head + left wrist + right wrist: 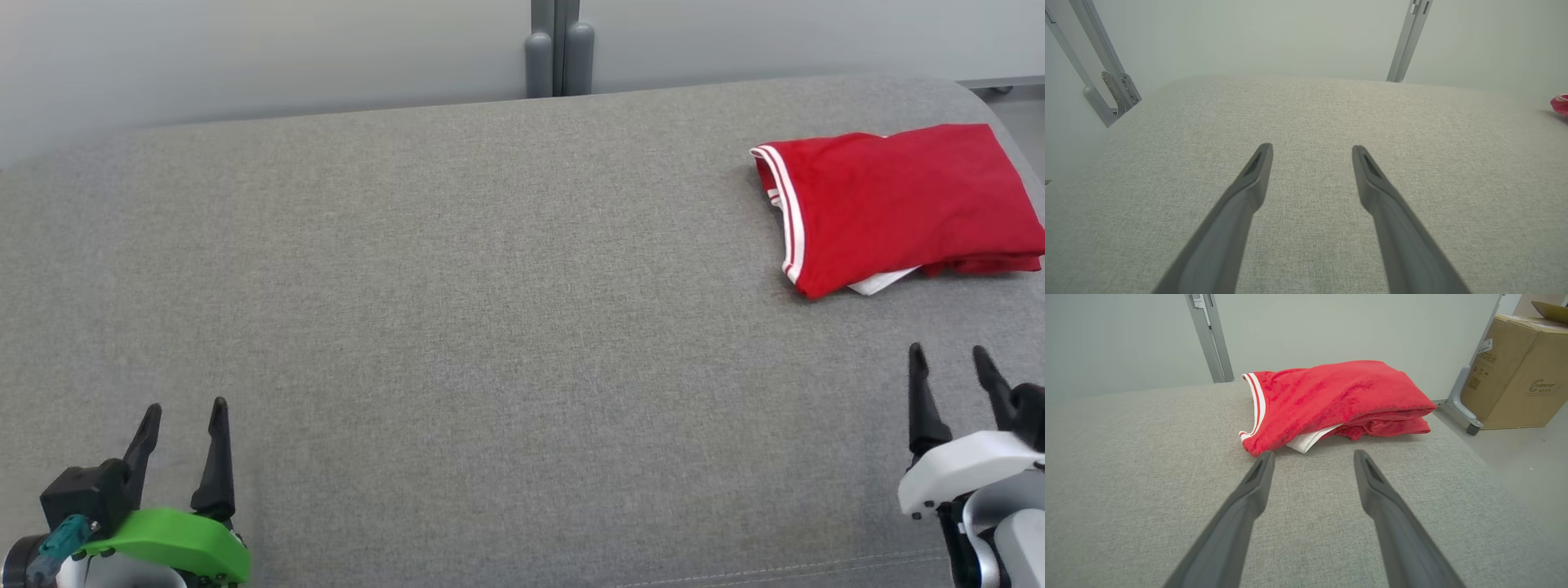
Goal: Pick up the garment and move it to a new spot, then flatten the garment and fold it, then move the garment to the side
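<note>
**Head view:** folded red fabric garment with white-striped trim (pixel 898 204) lies far right on the grey upholstered surface (pixel 490 327). The left gripper (pixel 186 406) and right gripper (pixel 947 349) are both spread and empty.
**Left wrist view:** a red sliver at the right edge, probably the garment.
**Right wrist view:** the garment lies just beyond the spread fingers, with a brown cardboard box (pixel 1515 367) on the floor beyond.

The garment (pixel 898 204) runs off the right edge of the head view, so its right end is cut away. Its lower folded layers lie partly hidden under the top one. A white piece (pixel 882 282) pokes out at the near side, and what it belongs to cannot be told. The left wrist view catches a red sliver of the garment (pixel 1560 104) at the frame's edge. The cardboard box (pixel 1515 375) is cropped at right, its label print too small to read. The bodies of the left tool (pixel 186 406) and right tool (pixel 947 349) are cut by the bottom edge.
</note>
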